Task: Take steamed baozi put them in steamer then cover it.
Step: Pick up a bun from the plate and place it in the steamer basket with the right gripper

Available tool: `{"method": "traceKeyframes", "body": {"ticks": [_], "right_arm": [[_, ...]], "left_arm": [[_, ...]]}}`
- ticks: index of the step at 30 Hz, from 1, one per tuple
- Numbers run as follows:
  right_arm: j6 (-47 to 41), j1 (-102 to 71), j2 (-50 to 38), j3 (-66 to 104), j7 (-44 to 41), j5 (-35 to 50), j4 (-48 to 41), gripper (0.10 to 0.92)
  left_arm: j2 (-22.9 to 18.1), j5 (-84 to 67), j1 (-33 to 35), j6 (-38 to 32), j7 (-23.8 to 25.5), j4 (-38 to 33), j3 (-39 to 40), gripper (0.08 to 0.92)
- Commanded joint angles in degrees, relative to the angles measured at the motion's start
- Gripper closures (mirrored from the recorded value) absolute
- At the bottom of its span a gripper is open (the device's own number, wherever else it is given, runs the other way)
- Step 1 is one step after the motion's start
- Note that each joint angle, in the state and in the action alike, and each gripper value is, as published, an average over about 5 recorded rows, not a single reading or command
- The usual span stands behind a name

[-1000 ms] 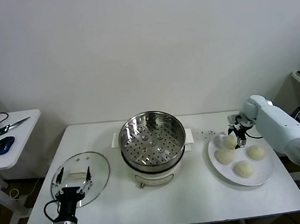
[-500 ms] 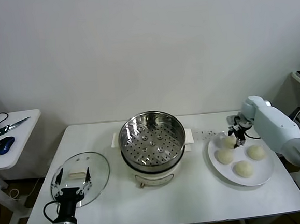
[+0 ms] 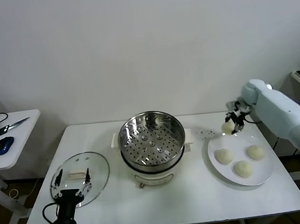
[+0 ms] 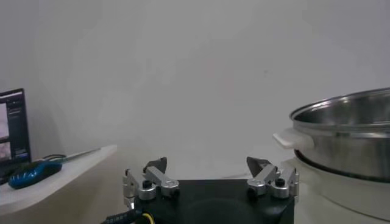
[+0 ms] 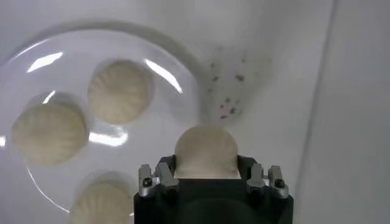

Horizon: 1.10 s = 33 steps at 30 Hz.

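Observation:
My right gripper (image 3: 230, 126) is shut on one cream-white baozi (image 3: 227, 128) and holds it in the air above the far left edge of the white plate (image 3: 222, 172). In the right wrist view that baozi (image 5: 206, 153) sits between the jaws of the right gripper (image 5: 206, 173), with three more baozi (image 5: 120, 92) on the plate (image 5: 170, 67) below. The steel steamer (image 3: 152, 134) stands mid-table, with nothing in its basket. The glass cover (image 3: 80, 175) lies flat at the front left. My left gripper (image 3: 71, 176) hangs open over the cover's near edge.
A side table (image 3: 17, 138) at the left carries scissors (image 3: 8, 125) and a blue mouse (image 3: 4, 144). A patch of small dark specks (image 3: 210, 133) marks the tabletop between steamer and plate. In the left wrist view the steamer (image 4: 347, 131) rises to one side.
My right gripper closed on a baozi at the plate's far left and lifted it off the plate, moving slightly up and toward the steamer. The left arm has stayed put.

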Motion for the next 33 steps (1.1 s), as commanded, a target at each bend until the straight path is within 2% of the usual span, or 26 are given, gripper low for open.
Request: {"method": "traceKeyframes", "body": {"ticks": [1,6,11,15,20,33], "right_arm": [[1.40,18.94,-0.42,-20.80,-1.51,16.58,10.88,0.359],[5.13,27.16,5.66,-26.18,-2.37,19.15,15.54,0.349],[8.71,27.17,12.05,-25.76,-1.94,15.93,21.23,0.347],[13.48,23.63,16.71,-24.04,-1.11,7.39,22.38,0.347],[19.77,15.94,20.99,-19.66,0.56,-7.99,21.74,0.347],[25.41,1.37,26.27,-12.13,5.40,-28.54,15.50,0.332]], "left_arm": [[0.05,-0.09,0.81,-0.05,0.02,-0.29,0.15,0.177],[-0.03,-0.01,1.49,-0.09,0.07,-0.64,0.94,0.177],[-0.08,-0.03,1.89,0.00,0.06,-0.83,1.39,0.177],[-0.13,-0.18,2.10,0.09,0.04,-1.02,1.41,0.177],[-0.15,-0.30,2.38,0.14,0.01,-1.30,1.16,0.177],[-0.01,-0.64,2.99,-0.05,-0.06,-0.97,0.43,0.177]]}}
